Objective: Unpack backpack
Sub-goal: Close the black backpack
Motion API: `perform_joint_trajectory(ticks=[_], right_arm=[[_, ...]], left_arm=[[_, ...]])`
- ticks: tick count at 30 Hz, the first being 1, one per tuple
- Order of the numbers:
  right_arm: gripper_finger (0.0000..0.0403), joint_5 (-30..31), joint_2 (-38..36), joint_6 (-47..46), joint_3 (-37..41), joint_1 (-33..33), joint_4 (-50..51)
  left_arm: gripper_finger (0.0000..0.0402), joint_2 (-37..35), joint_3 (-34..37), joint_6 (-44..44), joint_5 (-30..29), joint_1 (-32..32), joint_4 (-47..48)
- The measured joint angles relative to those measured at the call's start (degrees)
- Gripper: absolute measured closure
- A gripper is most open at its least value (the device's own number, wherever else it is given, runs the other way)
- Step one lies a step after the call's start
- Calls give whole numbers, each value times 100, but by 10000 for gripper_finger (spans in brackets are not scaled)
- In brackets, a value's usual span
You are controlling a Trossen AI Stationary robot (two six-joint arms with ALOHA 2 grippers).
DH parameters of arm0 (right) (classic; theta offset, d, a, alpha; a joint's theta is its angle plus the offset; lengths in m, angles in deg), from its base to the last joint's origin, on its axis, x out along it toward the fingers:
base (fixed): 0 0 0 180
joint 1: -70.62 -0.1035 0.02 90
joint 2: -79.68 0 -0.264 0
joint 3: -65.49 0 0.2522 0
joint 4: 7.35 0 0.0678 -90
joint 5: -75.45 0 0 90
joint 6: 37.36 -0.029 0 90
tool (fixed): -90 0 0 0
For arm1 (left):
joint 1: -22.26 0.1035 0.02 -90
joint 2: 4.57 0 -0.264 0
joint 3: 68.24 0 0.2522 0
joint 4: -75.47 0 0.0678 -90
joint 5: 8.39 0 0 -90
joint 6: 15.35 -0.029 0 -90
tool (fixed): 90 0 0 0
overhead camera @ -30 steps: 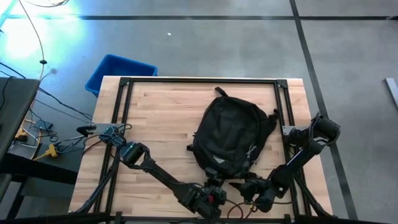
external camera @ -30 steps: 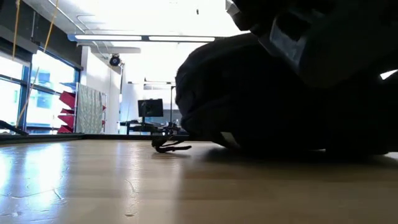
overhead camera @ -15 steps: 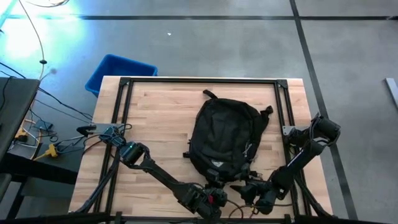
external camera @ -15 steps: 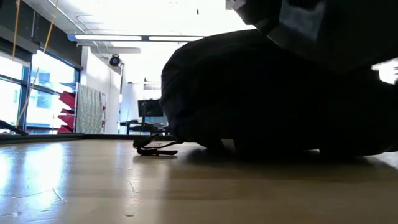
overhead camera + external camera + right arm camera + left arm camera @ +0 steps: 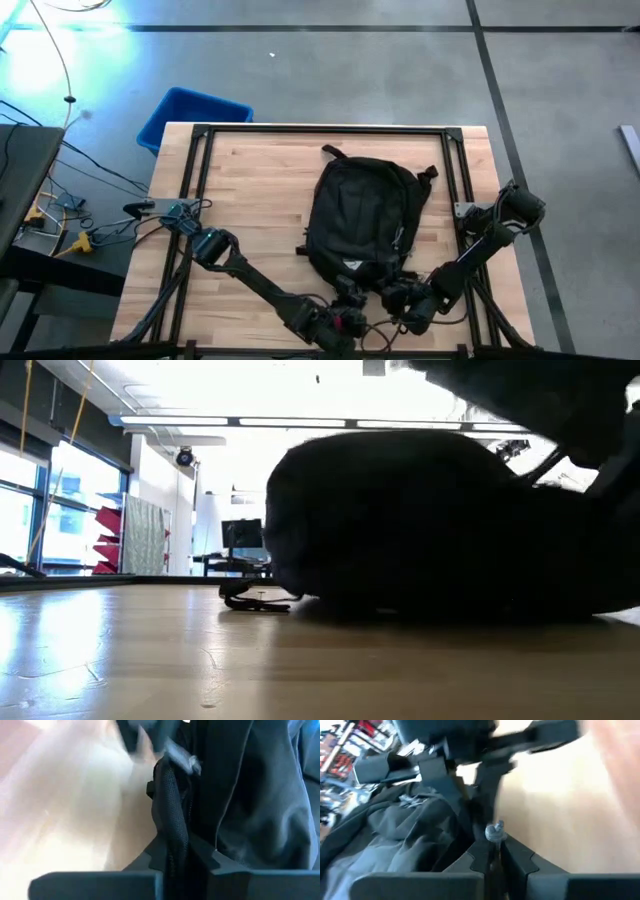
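High view, itemised by size. Table: light wood with a black frame, filling the centre of the frame.

Backpack: black, flat on the table right of centre, top loop toward the upper edge and bottom end toward the lower edge. Over the last second it had slid slightly down and to the left and turned a little. No compartment appeared open and nothing lay outside it, so unpacking was judged barely begun; the shift looked like repositioning for access.

Right gripper: at the pack's lower right corner. It had stood partly open a moment earlier; its jaws were now closed on a black mesh strap at the bag's bottom end.

Left gripper: lower centre, just beside the pack's bottom edge. Jaws nearly together, pinching a small metal zipper pull, after being fully closed.

Blue bin: upper left, off the table, unchanged.
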Motion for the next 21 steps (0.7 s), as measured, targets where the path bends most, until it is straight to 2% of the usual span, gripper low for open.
perform_joint_trajectory(ticks=[5, 9, 13, 21], right_arm=[[379, -3, 0, -252, -4, 62, 153], [383, -13, 0, -257, -4, 70, 142], [380, -50, 0, -263, -4, 72, 138], [380, -135, 0, -261, -4, 70, 126]], left_arm=[[327, 2, 1, 12, 176, 13, 44], [308, 2, 1, 66, 427, 91, 64], [303, 7, 1, 37, 638, 170, 176], [306, 40, 1, -405, 425, 152, 595]])
